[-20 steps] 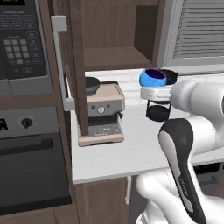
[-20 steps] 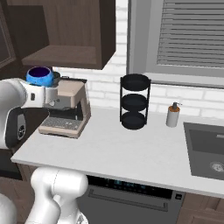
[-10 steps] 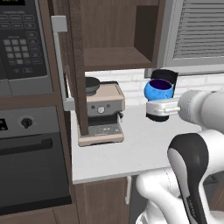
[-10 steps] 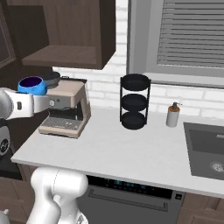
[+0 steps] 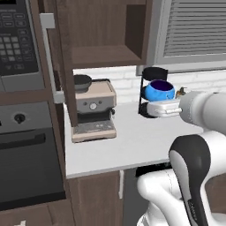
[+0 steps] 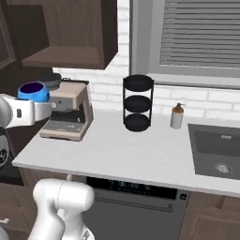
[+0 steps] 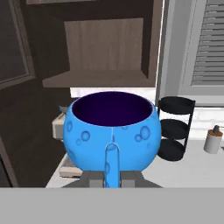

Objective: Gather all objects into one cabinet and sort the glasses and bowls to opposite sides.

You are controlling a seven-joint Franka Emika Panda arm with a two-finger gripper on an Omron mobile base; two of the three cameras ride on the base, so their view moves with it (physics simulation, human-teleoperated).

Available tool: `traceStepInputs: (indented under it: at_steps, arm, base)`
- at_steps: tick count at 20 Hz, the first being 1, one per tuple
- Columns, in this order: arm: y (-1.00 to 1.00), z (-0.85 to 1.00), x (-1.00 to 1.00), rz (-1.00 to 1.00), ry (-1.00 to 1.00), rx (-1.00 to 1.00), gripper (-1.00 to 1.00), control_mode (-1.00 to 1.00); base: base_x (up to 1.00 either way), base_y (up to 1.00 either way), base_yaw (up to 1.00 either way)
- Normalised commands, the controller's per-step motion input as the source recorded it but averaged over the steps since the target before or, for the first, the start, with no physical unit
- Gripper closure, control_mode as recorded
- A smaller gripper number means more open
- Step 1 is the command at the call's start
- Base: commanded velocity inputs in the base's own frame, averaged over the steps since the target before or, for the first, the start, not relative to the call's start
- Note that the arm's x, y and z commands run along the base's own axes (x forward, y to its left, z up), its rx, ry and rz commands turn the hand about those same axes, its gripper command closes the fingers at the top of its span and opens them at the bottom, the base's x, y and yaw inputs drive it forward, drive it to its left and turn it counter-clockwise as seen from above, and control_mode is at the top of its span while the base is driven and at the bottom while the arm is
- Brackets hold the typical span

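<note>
The small bright-blue mug (image 7: pixel 131 131), dark purple inside, stands upright in the air in front of the open cabinet (image 7: pixel 103 46). My gripper (image 7: pixel 112 148) is shut on its handle, with one finger (image 7: pixel 112 164) on each side of it. In the left base view the mug (image 5: pixel 154 92) sits on top of my gripper (image 5: pixel 164 101), below and to the right of the cabinet shelf (image 5: pixel 106 55). From the right base view the mug (image 6: pixel 33 92) and gripper (image 6: pixel 38 101) hang left of the coffee machine, under the cabinet (image 6: pixel 70 37). The glasses are out of view.
The cabinet door (image 5: pixel 66 57) stands open with its grey bar handle (image 5: pixel 48 53). A coffee machine (image 5: pixel 92 110) sits on the counter (image 6: pixel 122 154) beneath the cabinet. A black three-tier rack (image 6: pixel 137 103), a soap dispenser (image 6: pixel 176 116) and a sink (image 6: pixel 215 150) lie further right.
The gripper has carried the blue mug slightly down and levelled it upright. The forearm has moved only slightly.
</note>
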Motion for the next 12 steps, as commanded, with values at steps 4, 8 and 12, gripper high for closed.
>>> traceStepInputs:
  at_steps: [4,8,12]
  arm:
    - [0.0,0.0,0.0,0.0,0.0,0.0,1.0,1.0]
    - [0.0,0.0,0.0,0.0,0.0,0.0,1.0,1.0]
    - [0.0,0.0,0.0,0.0,0.0,0.0,1.0,1.0]
  base:
    - [0.0,-0.48,-0.43]
    - [0.18,-0.45,-0.63]
    - [0.08,-0.33,-0.75]
